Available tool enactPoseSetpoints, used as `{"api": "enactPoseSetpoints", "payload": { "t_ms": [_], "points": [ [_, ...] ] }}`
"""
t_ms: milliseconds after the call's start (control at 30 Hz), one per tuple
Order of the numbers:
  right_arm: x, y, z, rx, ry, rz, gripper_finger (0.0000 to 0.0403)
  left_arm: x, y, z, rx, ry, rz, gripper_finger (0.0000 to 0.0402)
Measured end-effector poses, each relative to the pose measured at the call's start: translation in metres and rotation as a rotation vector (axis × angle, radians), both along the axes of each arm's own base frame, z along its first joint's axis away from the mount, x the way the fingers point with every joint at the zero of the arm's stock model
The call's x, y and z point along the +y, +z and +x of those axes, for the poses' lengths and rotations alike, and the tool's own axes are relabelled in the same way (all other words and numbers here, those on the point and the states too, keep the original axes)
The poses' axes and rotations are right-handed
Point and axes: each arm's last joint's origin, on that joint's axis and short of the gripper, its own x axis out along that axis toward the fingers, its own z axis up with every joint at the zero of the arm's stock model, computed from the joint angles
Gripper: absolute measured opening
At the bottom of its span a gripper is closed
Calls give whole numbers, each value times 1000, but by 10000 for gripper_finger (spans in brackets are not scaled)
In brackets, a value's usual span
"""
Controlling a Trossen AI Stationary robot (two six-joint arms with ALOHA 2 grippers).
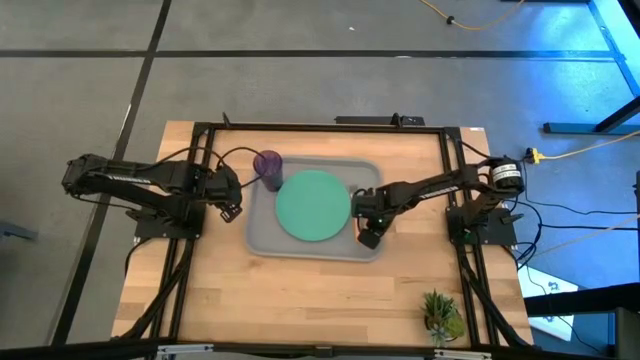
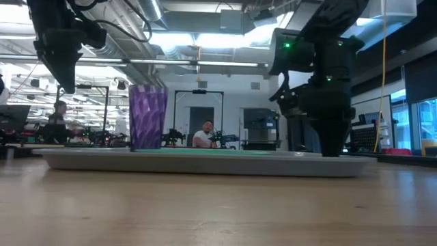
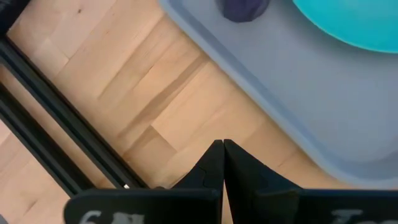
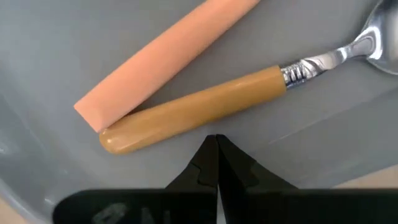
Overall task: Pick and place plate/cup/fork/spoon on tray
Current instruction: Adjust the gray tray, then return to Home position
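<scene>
Plate (image 1: 312, 205) and cup (image 1: 268, 166) sit on the tray (image 1: 262, 235). Right end effector (image 4: 217, 146), closed and empty, hovers over the spoon (image 4: 205, 109) and fork (image 4: 163, 61) at the tray's right edge. Left end effector (image 3: 223, 152), closed and empty, hangs over the bench (image 3: 124, 81) beside the tray's left edge.

left end effector (image 3: 222, 144) closed, right end effector (image 4: 216, 138) closed

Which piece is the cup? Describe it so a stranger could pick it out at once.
Start at the grey tray in the middle of the wooden table. In the tray's corner at the upper left of the high view, on the left arm's side, the cup stands beside the teal-green plate. It is the only upright, translucent purple piece, far narrower than the plate.
</scene>
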Motion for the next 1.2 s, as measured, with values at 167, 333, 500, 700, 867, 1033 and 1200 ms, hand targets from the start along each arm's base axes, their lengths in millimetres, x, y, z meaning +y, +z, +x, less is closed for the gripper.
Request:
{"api": "enactPoseSetpoints", "payload": {
  "t_ms": [167, 333, 500, 700, 867, 1033, 1200],
  "points": [
    [1, 13, -4, -27, 11, -74, 0, -1, 0, 0, 1, -6, -14, 0],
    [-2, 44, -16, -92, -25, -131, 0, -4, 0, 0, 1, -30, -16, 0],
    [0, 78, -28, -227, -4, -125, 0, -7, 0, 2, -15, -54, -29, 0],
    [0, 124, -48, -463, -18, -114, 0, -9, 16, -2, -97, -67, -37, 0],
    [-1, 163, -71, -697, 13, -132, 0, -5, 54, -19, -276, -85, 74, 0],
    [-7, 186, -97, -806, -16, -317, 0, -1, 75, -45, -403, -112, 144, 0],
    [-8, 200, -123, -890, 103, -415, 0, 3, 79, -78, -522, -103, 176, 0]
  ]
}}
